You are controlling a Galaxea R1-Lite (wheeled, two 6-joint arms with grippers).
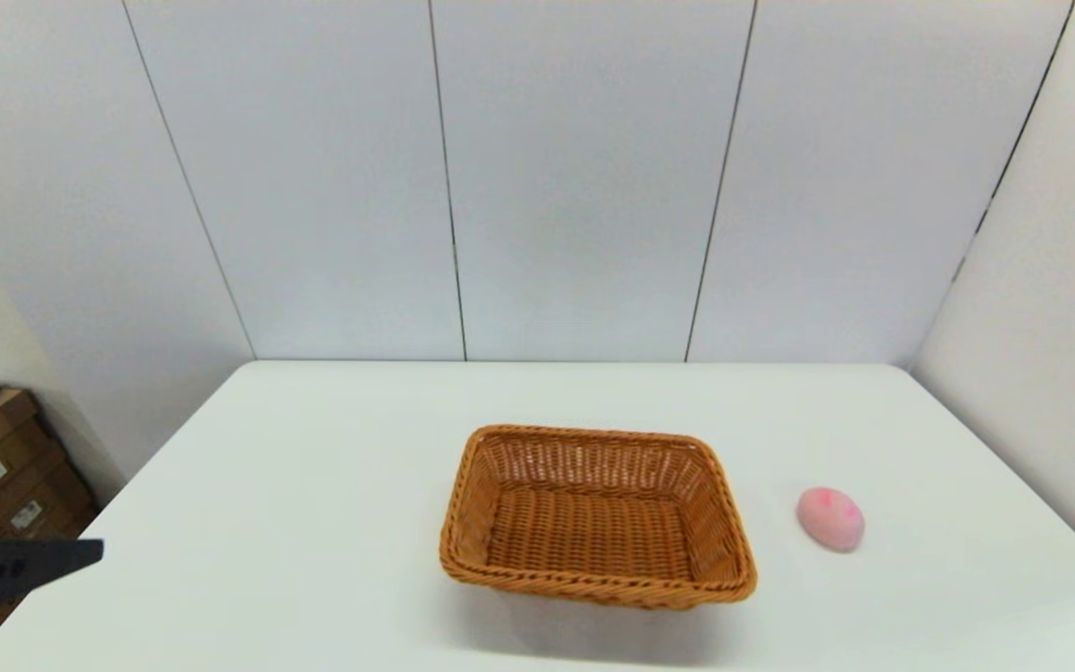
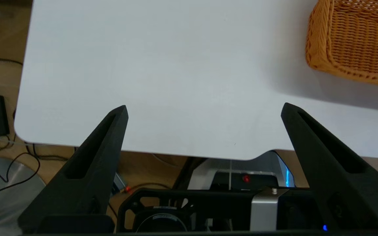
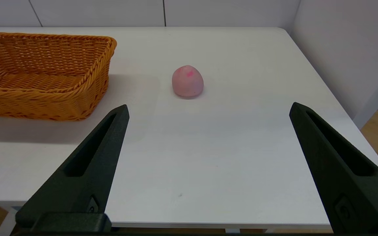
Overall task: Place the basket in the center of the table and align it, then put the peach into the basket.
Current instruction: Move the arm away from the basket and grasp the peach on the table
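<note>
Basket (image 1: 598,513) near table (image 1: 314,485) centre, holding nothing. Peach (image 1: 830,518) just right of it, apart. Right gripper (image 3: 208,109), wide open and empty, seen only in its wrist view; left gripper (image 2: 203,108) likewise spread, at the near-left edge.

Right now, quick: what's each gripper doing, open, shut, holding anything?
Left gripper: open, empty, near the white table's left front corner.
Right gripper: open, empty, short of the small pale pink peach.
</note>
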